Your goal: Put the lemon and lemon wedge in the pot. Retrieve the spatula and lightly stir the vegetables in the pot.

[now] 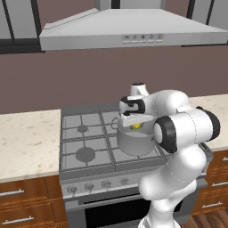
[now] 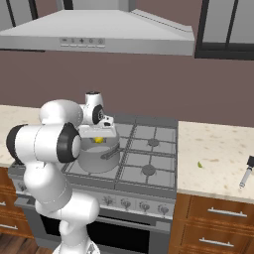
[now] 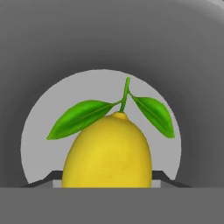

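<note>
So the arm was bent over the stove (image 1: 84,142) with the hand (image 1: 136,123) parked right above the pot (image 1: 133,143), pointing down into it. The lemon (image 3: 108,151) sat between the two finger tips (image 3: 43,181), which were partway apart and pressed in on either side of it, so the hand had hold of it. From the hand's own camera the lemon was front and center, stem and two green leaves sticking out on the far side, with the pot's pale bottom as a light circle behind it and the darker grey wall all around. From both base cameras you could just catch a bit of yellow (image 2: 98,140) at the mouth of the pot, right under the hand. Whether the lemon was touching the bottom or hanging a bit above it, I couldn't tell.

The pot itself stood on the middle part of the stove grates as seen from the left base camera, with one loop handle (image 2: 111,154) poking out toward the left side of the stove. The other burners had nothing on them.

Off to the right of the stove, on the light speckled table (image 2: 213,158), there was a tiny green thing (image 2: 199,164), too small to tell what it was. Further right near the edge lay a dark-handled utensil (image 2: 246,172), cut off by the frame. The range hood (image 1: 133,31) hung above everything, knobs (image 1: 89,186) along the stove's front.
</note>
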